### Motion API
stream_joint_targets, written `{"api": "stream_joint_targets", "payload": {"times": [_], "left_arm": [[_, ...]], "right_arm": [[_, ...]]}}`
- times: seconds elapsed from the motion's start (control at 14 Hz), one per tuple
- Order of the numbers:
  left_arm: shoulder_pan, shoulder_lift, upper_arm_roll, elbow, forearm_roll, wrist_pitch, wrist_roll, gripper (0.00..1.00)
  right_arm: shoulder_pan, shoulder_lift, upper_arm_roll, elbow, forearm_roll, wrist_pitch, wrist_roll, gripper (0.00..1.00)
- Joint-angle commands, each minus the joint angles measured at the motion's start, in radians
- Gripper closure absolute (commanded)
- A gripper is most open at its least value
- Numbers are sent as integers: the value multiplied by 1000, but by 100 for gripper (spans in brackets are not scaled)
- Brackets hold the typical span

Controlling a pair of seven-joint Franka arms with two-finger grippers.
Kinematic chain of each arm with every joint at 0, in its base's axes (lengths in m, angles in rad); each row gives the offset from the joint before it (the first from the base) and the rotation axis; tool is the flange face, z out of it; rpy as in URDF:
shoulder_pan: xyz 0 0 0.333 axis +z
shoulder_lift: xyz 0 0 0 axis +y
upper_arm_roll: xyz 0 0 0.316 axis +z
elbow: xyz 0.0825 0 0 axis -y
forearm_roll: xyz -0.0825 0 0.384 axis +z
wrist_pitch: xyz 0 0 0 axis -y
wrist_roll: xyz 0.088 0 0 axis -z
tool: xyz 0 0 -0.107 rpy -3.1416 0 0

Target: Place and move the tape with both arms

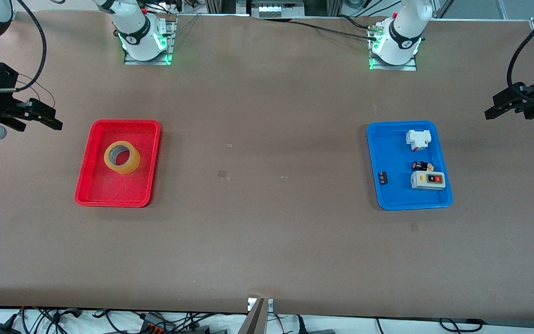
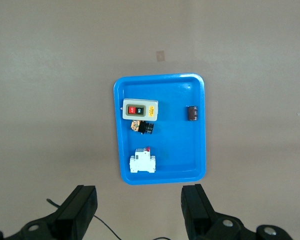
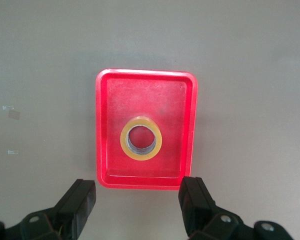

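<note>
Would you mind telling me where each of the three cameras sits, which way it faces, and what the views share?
Front view: high across the table, facing both arm bases; shows the red tray, the blue tray, the right pincer and the left pincer.
Left wrist view: on the left wrist, looking down at the blue tray; its open left pincer shows.
Right wrist view: on the right wrist, looking down at the tape in the red tray; its open right pincer shows.
Shared: front and right wrist views both show the tape.

Both arms run off the front view's side edges; a small dark part (image 1: 383,177) in the blue tray (image 1: 390,195) is too small to identify.
</note>
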Motion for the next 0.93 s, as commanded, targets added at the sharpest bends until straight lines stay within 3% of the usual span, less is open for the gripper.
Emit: {"api": "stream_joint_targets", "payload": {"times": [0.0, 0.86], "left_arm": [[6, 4, -5, 24, -2, -6, -8, 0], [6, 3, -5, 22, -2, -11, -8, 0]], "right_arm": [[-1, -1, 5, 25, 10, -12, 5, 0], [-1, 1, 7, 32, 10, -45, 12, 0]]}}
